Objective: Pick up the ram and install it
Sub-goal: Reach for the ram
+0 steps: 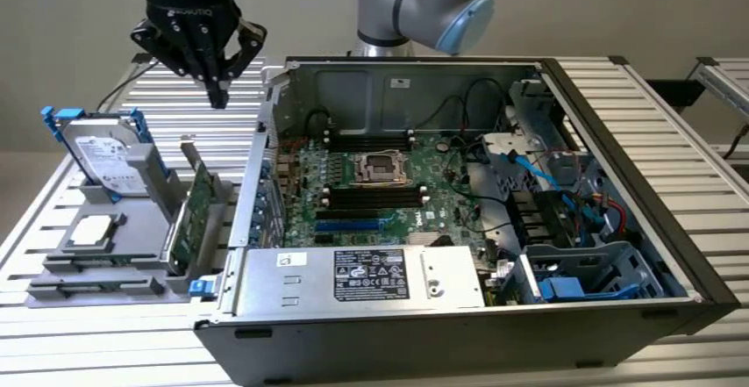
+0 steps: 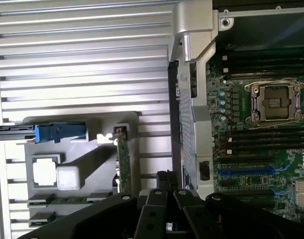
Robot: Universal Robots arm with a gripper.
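Observation:
My gripper (image 1: 217, 97) hangs high over the ribbed table, behind the grey parts holder (image 1: 129, 247) and at the exterior view's left of the open computer case (image 1: 655, 229). Its fingers (image 2: 167, 181) meet in a point with nothing between them. The ram looks like thin green sticks on edge (image 2: 45, 200) in the holder's front slots (image 1: 94, 270), well below and apart from the gripper. Black memory slots (image 1: 368, 196) lie beside the processor socket (image 1: 381, 166) on the motherboard (image 2: 261, 137).
On the holder stand a silver hard drive with blue rails (image 1: 105, 154), a wider green expansion card with a metal bracket (image 1: 188, 220) and a square chip (image 1: 96, 229). The case wall (image 1: 263, 168) rises between holder and motherboard. Cables (image 1: 527, 168) crowd the case's far side.

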